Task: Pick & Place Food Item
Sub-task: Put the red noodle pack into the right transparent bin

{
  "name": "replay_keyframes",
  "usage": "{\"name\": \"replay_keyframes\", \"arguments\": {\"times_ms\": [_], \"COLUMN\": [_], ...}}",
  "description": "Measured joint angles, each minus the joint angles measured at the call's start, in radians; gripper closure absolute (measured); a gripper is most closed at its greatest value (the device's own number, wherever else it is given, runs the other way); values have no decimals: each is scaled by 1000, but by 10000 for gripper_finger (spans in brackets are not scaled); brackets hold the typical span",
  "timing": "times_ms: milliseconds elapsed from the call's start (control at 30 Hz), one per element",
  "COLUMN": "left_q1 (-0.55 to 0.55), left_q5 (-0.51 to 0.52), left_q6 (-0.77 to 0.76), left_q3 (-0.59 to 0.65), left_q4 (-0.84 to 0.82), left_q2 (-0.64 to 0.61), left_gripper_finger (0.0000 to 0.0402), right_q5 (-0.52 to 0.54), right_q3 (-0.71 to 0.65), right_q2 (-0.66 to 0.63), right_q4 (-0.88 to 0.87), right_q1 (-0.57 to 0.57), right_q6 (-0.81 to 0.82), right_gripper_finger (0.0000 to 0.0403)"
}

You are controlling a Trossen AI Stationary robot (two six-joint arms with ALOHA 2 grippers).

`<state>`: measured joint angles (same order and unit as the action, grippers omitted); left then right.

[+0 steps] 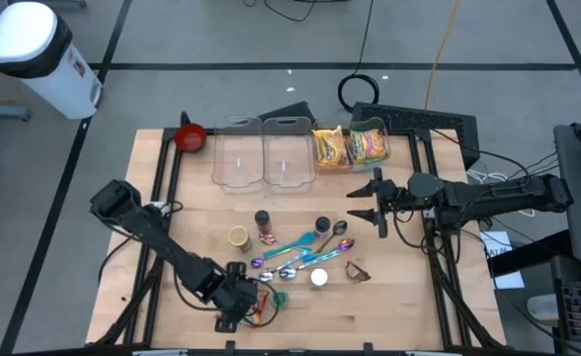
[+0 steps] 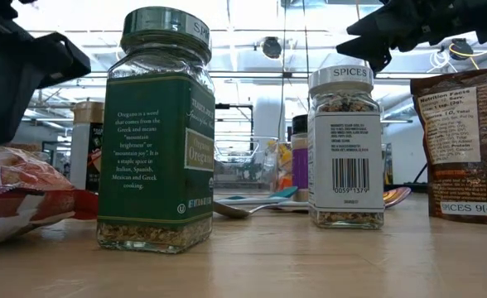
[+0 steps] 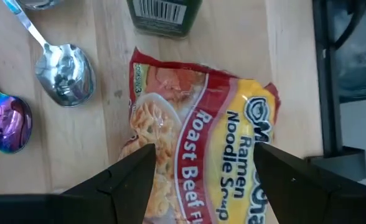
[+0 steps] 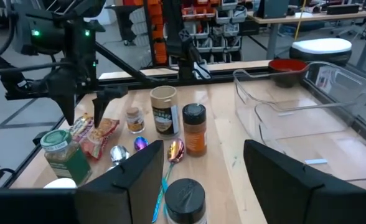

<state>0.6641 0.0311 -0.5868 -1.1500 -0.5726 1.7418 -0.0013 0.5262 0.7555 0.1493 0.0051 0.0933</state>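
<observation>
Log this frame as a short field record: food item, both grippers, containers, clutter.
food item: ramen noodle packet, flat on the table's front edge
left gripper: open, above the packet, not closed on it
right gripper: open, empty, above the table's right side
containers: two clear bins at the back, both empty; third bin holds snack packets
clutter: oregano jar, spice jars, spoons mid-table

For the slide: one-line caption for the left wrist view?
Left gripper open, fingers above a Roast Beef ramen noodle soup packet on the wooden table, spoons beside it.
</observation>
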Motion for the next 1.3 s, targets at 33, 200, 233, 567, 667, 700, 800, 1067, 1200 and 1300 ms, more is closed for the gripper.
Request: {"name": "replay_keyframes", "arguments": {"times_ms": [33, 200, 233, 567, 667, 700, 800, 1067, 1200, 1300], "left_q1": [0, 0, -1, -5, -11, -14, -27, -57, -65, -71], "left_q5": [0, -16, -26, -67, -103, -123, -203, -317, -287, -232], "left_q6": [-2, -2, -2, -19, -28, -36, -65, -134, -146, -172], "left_q3": [0, 0, 0, 0, 0, -1, -1, -1, -1, -1], "left_q4": [1, -5, -5, -6, -6, -6, -6, -14, -15, -15], "left_q2": [6, 27, 32, 31, 31, 31, 31, -4, -80, -161], "left_gripper_finger": [121, 138, 148, 286, 317, 327, 355, 384, 392, 392], "right_q5": [0, 0, 0, 0, 0, 0, 0, 0, 0, 0], "right_q3": [0, 0, 0, 0, 0, 0, 0, 1, 1, 1], "right_q2": [0, 0, 0, 0, 0, 0, 0, 0, 0, 0], "right_q4": [0, -1, -1, 0, 0, 0, 0, 0, -1, -2], "right_q1": [0, 0, 0, 0, 0, 0, 0, 0, 0, 0], "right_q6": [0, 0, 0, 0, 0, 0, 0, -3, -8, -22], "right_gripper_finger": [188, 188, 188, 188, 188, 188, 188, 188, 188, 188]}}
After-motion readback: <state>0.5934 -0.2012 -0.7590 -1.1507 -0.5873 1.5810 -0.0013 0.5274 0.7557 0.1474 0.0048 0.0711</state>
